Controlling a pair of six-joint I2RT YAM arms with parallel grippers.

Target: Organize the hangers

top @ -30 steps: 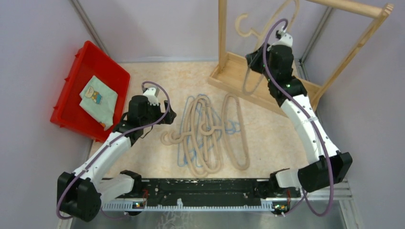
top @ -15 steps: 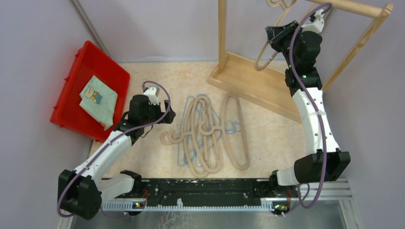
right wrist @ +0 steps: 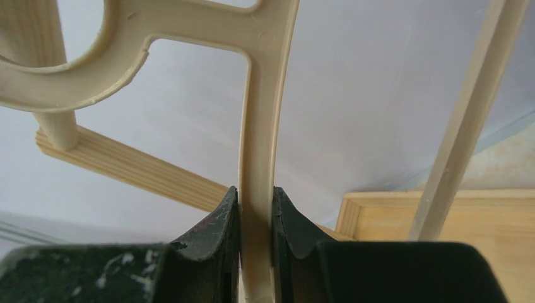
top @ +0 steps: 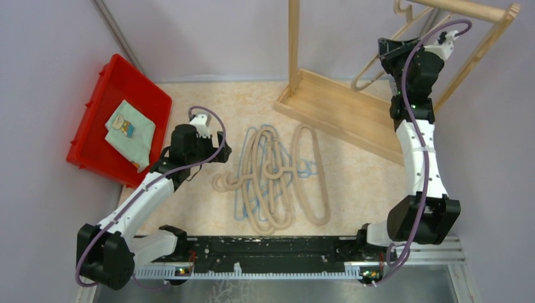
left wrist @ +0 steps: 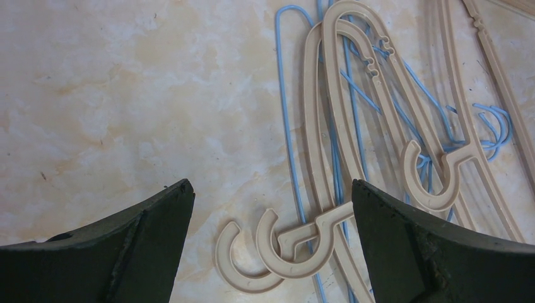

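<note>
A pile of beige hangers (top: 271, 180) lies mid-table, tangled with thin light-blue wire hangers (top: 307, 168). My left gripper (top: 222, 151) hovers open over the pile's left end. In the left wrist view its jaws (left wrist: 270, 189) stand wide apart above two beige hooks (left wrist: 296, 252) and blue wire (left wrist: 287, 126). My right gripper (top: 386, 52) is raised high and shut on one beige hanger (top: 371, 74). Its hook (top: 404, 7) is at the rack's top bar (top: 470, 8). In the right wrist view the jaws (right wrist: 255, 197) clamp the hanger's arm (right wrist: 258, 126), and its hook (right wrist: 69, 79) curves across the wooden bar (right wrist: 53, 126).
The tall wooden rack has its base tray (top: 340, 110) at the back right and an upright post (top: 293, 44). A red bin (top: 94, 101) holding a folded cloth (top: 129, 129) stands at the left. Grey walls close in both sides.
My right arm has lifted the beige hanger up and to the right, from partway up the rack to its top bar. The left arm and the pile have not moved.
</note>
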